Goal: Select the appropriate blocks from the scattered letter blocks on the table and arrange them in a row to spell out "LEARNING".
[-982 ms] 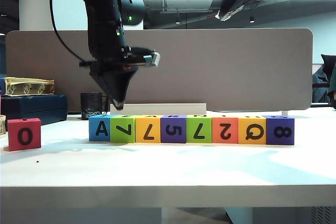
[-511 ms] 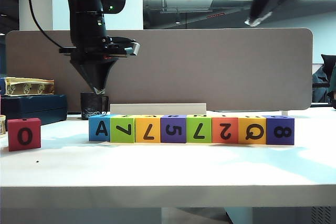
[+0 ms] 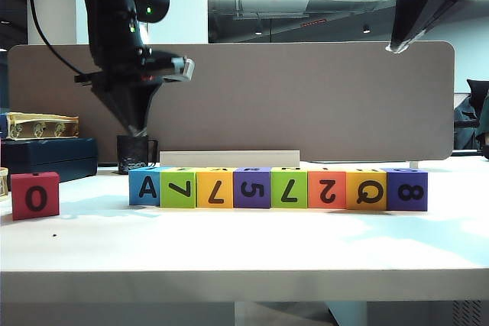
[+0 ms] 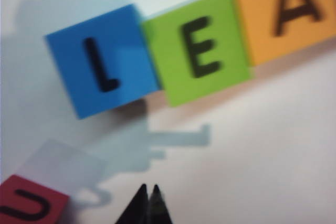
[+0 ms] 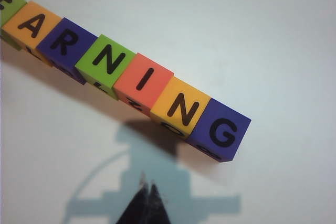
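The row of blocks (image 3: 278,188) below me reads LEARNING; placing is done. My left gripper (image 4: 148,195) and right gripper (image 5: 147,191) hang above it, empty, tips together. Next, I judge, only retreat.

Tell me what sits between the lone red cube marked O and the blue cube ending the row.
Nothing: bare white table separates the red cube from the blue cube, as the exterior view shows.

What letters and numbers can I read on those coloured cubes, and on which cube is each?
Tops of the row, across both wrist views: "L" blue, "E" green, "A" yellow, "R" purple, "N" green, "I" coral-red, "N" orange, "G" purple.
Fronts, exterior view: "A", "7", "7", "5", "7", "2", "Q", "8".
Separate red cube: "O" front, "U" top.
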You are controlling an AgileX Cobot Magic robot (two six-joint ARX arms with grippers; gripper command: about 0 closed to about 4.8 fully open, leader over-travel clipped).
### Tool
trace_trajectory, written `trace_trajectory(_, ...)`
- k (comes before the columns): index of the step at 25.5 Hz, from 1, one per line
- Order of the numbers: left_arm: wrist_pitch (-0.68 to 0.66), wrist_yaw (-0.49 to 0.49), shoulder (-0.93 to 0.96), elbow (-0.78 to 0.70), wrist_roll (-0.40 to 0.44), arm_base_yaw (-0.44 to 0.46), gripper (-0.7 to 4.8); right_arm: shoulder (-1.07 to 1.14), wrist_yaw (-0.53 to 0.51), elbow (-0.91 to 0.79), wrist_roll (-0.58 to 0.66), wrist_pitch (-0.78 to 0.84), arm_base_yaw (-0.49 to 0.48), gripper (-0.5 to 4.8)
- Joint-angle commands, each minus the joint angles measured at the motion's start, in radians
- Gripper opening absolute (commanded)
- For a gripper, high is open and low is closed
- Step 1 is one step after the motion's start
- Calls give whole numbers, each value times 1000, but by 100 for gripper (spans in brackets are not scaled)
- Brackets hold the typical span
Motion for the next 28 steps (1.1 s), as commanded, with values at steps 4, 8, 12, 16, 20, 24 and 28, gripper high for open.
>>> trace_trajectory(4, 23, 77, -83, 3, -1, -1, -6, -26, -34, 6, -2, -6, 0, -2)
trace_trajectory(8, 25, 77, -145, 3, -1, -2, -6, -32, -66, 50, -2, -40, 0, -2)
trace_trajectory(12, 23, 77, -224, 3, -1, -26, -6, -32, -69, 151, -2, -122, 0, -2)
trace_trajectory(16, 23, 69, -272, 3, -2, -48, -6, -32, -69, 217, -2, -182, 0, -2)
trace_trajectory(20, -5, 66, -303, 3, -2, -57, -6, -33, -72, 266, -2, -248, 0, -2)
trace_trajectory(24, -37, 66, -315, 1, 0, -69, -6, -50, -83, 267, -2, -266, 0, -2)
trace_trajectory(28, -40, 64, -315, 1, -1, -90, -6, -61, -113, 267, -2, -269, 0, -2)
